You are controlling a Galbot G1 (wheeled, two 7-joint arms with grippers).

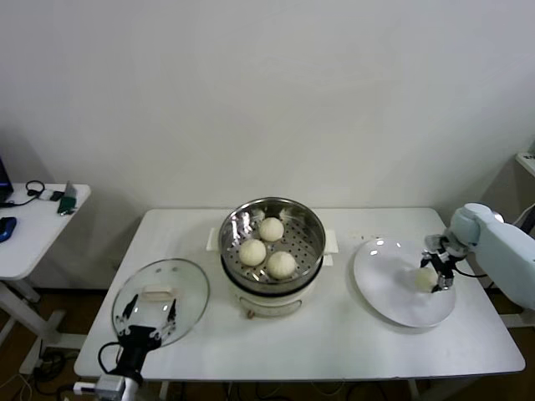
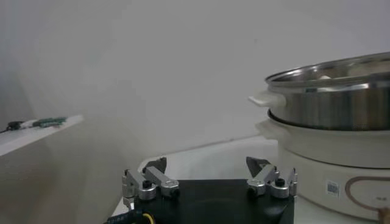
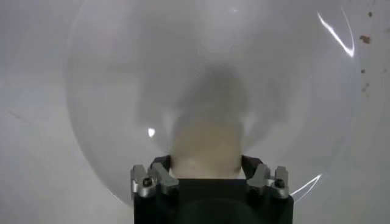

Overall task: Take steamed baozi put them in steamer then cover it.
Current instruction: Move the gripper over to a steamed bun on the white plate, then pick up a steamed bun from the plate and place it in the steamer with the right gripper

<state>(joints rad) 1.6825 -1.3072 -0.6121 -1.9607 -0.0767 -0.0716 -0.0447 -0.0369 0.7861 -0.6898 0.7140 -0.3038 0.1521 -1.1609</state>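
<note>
Dough like this is soft and light, so the last steamed baozi (image 1: 426, 278) on the white plate (image 1: 393, 296) will dent or tear if squeezed hard; its smooth skin may also cling to the glazed plate. In my judgement the best hold is across its widest part, low on the flanks, with just enough pressure to lift it.

The right gripper (image 1: 440, 276) is down at the plate, at the right side of the white surface (image 1: 334, 334), and in the right wrist view its fingers (image 3: 159, 178) flank the bun (image 3: 206, 149) on both sides, closing in on it. Whether they already press the dough I cannot tell; the bun sits on the plate.

Three baozi (image 1: 266, 248) lie on the perforated tray of the steamer (image 1: 313, 251), which stands at the middle of the surface, uncovered. The glass lid (image 1: 192, 288) lies flat to the steamer's left; it is rigid, heavier and breakable, and its white handle (image 1: 159, 292) is the obvious place to grip. The left gripper (image 2: 209, 179) waits near the lid's near edge, fingers spread wide and empty.
</note>
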